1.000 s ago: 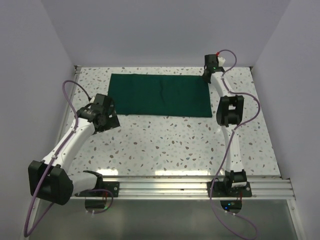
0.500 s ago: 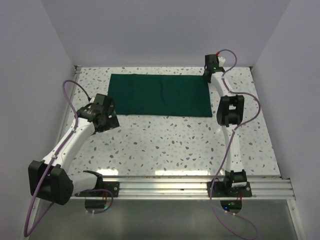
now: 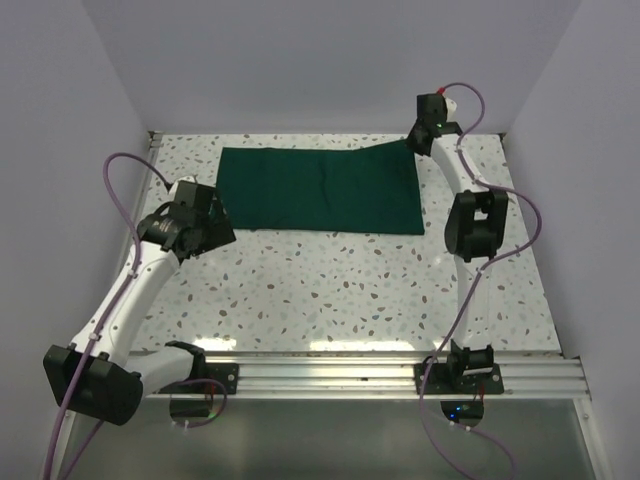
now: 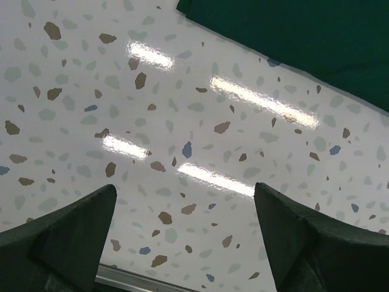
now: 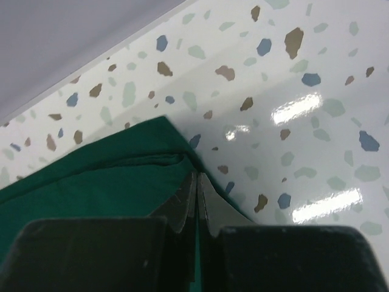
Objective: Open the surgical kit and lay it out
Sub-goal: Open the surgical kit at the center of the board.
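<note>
Clamping a green drape corner are the right jaws; left jaws gape over speckled table.

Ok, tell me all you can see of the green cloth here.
The dark green cloth is a matte rectangle lying flat on the far half of the speckled table, with a faint crease down its middle. Its far right corner is raised, pinched between the shut fingers of the right gripper; layered edges show there.
</note>
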Available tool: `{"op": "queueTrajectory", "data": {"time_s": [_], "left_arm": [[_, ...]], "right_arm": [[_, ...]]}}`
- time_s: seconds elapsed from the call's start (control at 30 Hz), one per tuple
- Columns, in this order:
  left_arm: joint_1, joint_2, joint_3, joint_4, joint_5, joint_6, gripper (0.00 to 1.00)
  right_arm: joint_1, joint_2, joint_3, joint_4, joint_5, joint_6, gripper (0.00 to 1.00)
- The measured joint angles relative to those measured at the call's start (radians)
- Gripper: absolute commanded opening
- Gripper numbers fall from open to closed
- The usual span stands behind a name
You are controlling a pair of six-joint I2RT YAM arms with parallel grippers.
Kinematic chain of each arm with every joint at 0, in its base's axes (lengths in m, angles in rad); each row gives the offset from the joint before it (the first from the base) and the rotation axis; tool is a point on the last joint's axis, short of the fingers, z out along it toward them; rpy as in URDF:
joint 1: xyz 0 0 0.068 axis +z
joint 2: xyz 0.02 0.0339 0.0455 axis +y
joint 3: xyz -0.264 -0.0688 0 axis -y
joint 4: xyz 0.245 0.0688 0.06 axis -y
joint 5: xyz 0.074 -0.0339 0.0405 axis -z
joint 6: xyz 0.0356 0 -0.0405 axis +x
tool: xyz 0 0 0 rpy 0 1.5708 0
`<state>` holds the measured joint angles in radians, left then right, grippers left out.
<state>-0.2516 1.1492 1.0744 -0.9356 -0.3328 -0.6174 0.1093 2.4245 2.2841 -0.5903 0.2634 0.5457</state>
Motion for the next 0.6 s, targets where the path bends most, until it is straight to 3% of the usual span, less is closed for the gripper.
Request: {"op": "queueTrajectory", "data": {"time_s": [0.23,0.47,0.6], "left_arm": [[0.0,-0.006,0.073,-0.001,0.006,0.0,1.0],[0.0,0.08,0.216,0.013,0.039,0.001,1.0],[0.0,0.138,0.287,0.037,0.057,0.001,1.0]], "right_arm": [[0.061,-0.257,-0.358,0.049,-0.179,0.05,0.0],[0.225,-0.681,-0.86,0.097,-0.303,0.086,0.0],[0.237,-0.919,-1.053,0.059,-0.336,0.085,0.0]]}}
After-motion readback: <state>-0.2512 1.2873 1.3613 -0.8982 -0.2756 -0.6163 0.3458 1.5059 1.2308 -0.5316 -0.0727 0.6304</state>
